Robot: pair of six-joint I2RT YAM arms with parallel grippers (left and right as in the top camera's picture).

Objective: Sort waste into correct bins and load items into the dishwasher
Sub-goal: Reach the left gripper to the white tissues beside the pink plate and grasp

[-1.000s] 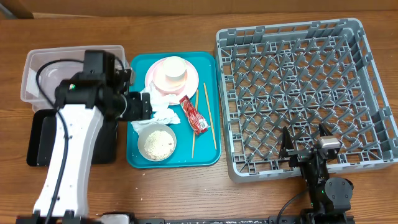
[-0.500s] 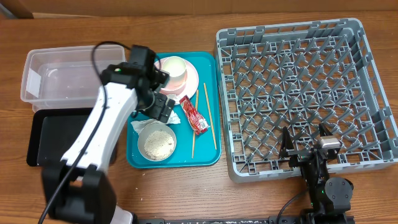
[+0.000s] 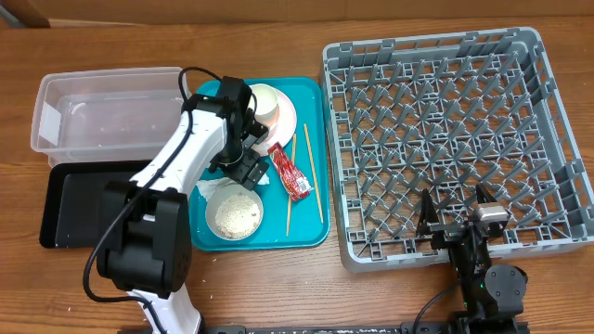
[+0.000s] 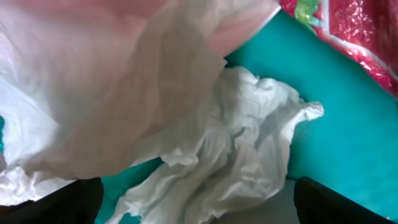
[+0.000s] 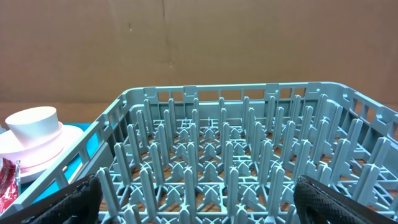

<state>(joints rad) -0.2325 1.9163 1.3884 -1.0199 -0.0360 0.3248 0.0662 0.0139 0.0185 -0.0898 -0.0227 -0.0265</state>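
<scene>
My left gripper (image 3: 249, 170) is open and low over the crumpled white napkins (image 3: 212, 188) on the teal tray (image 3: 311, 232). In the left wrist view its fingers (image 4: 199, 202) straddle a napkin (image 4: 236, 155), with the pink plate (image 4: 242, 28) and the red sauce packet (image 4: 354, 25) just beyond. On the tray are the pink plate (image 3: 284, 116) with the white cup (image 3: 264, 97), the white bowl (image 3: 234, 212) holding rice, the red packet (image 3: 290, 173) and two chopsticks (image 3: 315, 176). My right gripper (image 3: 455, 221) is open at the front edge of the grey dish rack (image 3: 445, 130).
The clear tub (image 3: 102, 111) stands at the far left with the flat black tray (image 3: 79, 209) in front of it. The right wrist view shows the rack's pegs (image 5: 249, 155) and the white cup (image 5: 34, 124) to the left. My left arm crosses the tray's left side.
My left arm has moved down and slightly right over the teal tray, and its gripper now sits low over the napkins. The right arm has not moved.
</scene>
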